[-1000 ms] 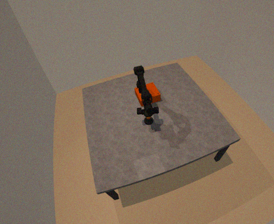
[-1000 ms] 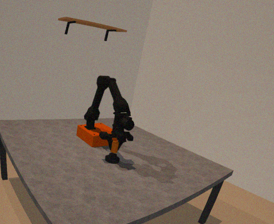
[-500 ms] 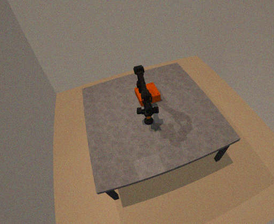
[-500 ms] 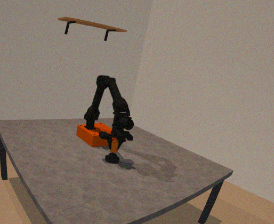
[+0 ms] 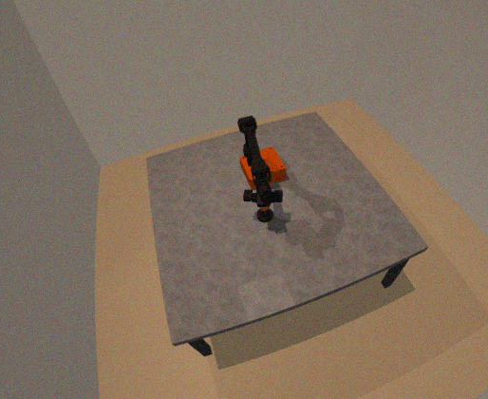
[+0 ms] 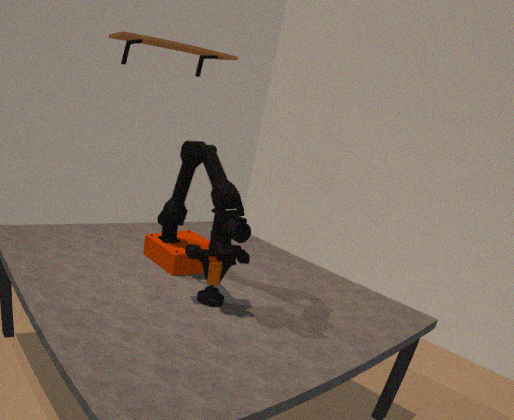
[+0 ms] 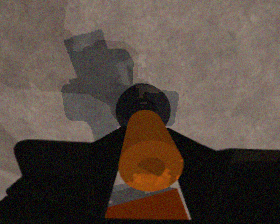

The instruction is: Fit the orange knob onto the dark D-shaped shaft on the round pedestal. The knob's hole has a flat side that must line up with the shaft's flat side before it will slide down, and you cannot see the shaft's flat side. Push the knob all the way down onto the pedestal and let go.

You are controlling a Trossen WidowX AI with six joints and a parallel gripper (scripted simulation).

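The orange knob (image 5: 264, 208) (image 6: 214, 274) (image 7: 146, 132) is a tall, roughly upright cylinder. My gripper (image 5: 264, 206) (image 6: 214, 278) (image 7: 145, 131) points down and is shut on the knob, with a dark finger on each side. The round dark pedestal (image 5: 265, 217) (image 6: 210, 299) (image 7: 160, 101) stands on the table directly below. The knob's lower end is just above the pedestal's wide base, over its dark middle part. The D-shaped shaft cannot be made out, and whether its tip is in the hole is hidden.
The orange base block (image 5: 274, 162) (image 6: 159, 255) of the arm stands behind the pedestal on the grey table (image 5: 206, 285) (image 6: 127, 345). The arm's shadow falls beside the pedestal. A wooden shelf (image 6: 174, 46) hangs on the wall, far above the table.
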